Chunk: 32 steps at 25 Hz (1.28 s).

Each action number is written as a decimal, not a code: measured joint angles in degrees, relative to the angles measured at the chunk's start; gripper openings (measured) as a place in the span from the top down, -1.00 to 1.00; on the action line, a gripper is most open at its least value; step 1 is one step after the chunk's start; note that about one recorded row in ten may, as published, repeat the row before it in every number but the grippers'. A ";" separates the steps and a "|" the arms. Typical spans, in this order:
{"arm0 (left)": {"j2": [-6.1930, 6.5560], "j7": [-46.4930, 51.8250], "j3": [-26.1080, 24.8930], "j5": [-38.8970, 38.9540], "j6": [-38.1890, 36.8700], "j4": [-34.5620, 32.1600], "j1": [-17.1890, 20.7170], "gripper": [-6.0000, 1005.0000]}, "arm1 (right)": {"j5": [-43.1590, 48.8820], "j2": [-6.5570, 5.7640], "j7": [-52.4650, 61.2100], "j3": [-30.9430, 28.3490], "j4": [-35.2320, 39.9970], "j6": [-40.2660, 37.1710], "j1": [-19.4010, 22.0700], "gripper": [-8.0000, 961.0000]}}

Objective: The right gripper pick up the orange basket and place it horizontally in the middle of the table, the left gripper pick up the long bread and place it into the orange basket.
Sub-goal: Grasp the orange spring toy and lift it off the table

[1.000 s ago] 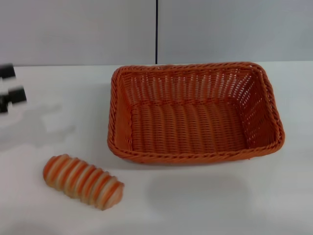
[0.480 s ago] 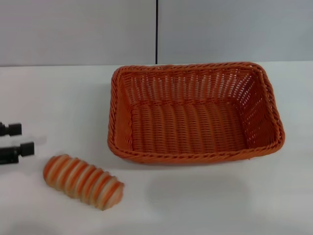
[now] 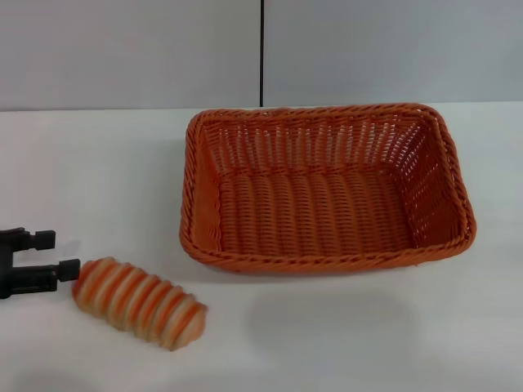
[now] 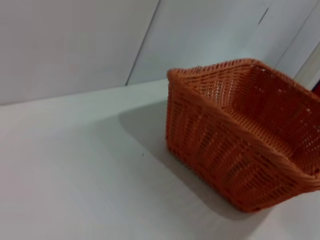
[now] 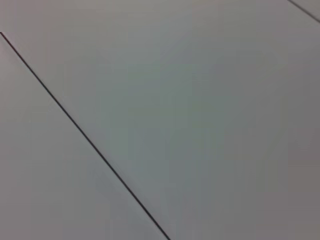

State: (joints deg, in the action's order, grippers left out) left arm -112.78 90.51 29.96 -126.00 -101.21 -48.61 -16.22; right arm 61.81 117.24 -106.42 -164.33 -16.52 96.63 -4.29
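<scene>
I see long bread point(image 3: 139, 303) nearest on table point(image 3: 351, 335), front left: oblong loaf, pale tan with orange-brown crosswise ridges, lying diagonal. Left gripper point(image 3: 61, 254) at left edge of head view, level with loaf's left end; jaws parted, holding nothing, lower fingertip just beside or touching loaf, I cannot tell which. Farther back, orange basket point(image 3: 325, 186) sits centre, long side across: woven wicker, braided rim, slanted open-weave walls, nothing inside. I cannot find right gripper in any view.
</scene>
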 joint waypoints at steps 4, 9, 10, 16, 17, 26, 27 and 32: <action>-0.43 -0.42 0.01 -0.44 0.76 0.29 -0.25 -0.52 | 0.54 0.00 -0.06 0.02 0.00 0.02 -0.01 0.04; -0.80 -0.73 0.02 -0.63 2.01 0.62 -0.25 -0.52 | 0.59 0.00 -0.02 0.00 -0.13 0.18 0.05 0.04; -0.85 -0.87 0.02 -0.67 2.08 0.82 -0.25 -0.52 | 0.60 0.00 0.01 -0.01 -0.15 0.28 0.04 0.04; -0.99 -1.38 0.89 -0.73 3.44 2.50 -0.15 -0.51 | 0.60 0.01 0.13 -0.17 -0.22 0.56 -0.07 0.04; -1.04 -1.40 1.20 -0.74 3.67 2.73 -0.14 -0.51 | 0.60 0.03 0.13 -0.20 -0.24 0.56 -0.09 0.04; -1.33 -1.40 4.18 -0.74 5.64 3.34 -0.06 -0.51 | 0.48 0.09 0.16 -0.14 -0.29 1.78 -0.15 0.04; -1.33 -1.40 4.32 -0.74 5.95 3.62 -0.16 -0.51 | 0.41 0.09 0.16 -0.13 -0.34 2.18 -0.20 0.04; -1.30 -1.40 4.37 -0.74 6.04 4.05 -0.31 -0.51 | 0.28 0.06 0.16 -0.17 -0.20 2.63 -0.27 0.04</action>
State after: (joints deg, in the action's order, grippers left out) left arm -114.08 89.12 34.32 -126.74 -95.18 -44.56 -16.54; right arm 62.09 117.30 -106.26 -164.50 -16.72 99.26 -4.57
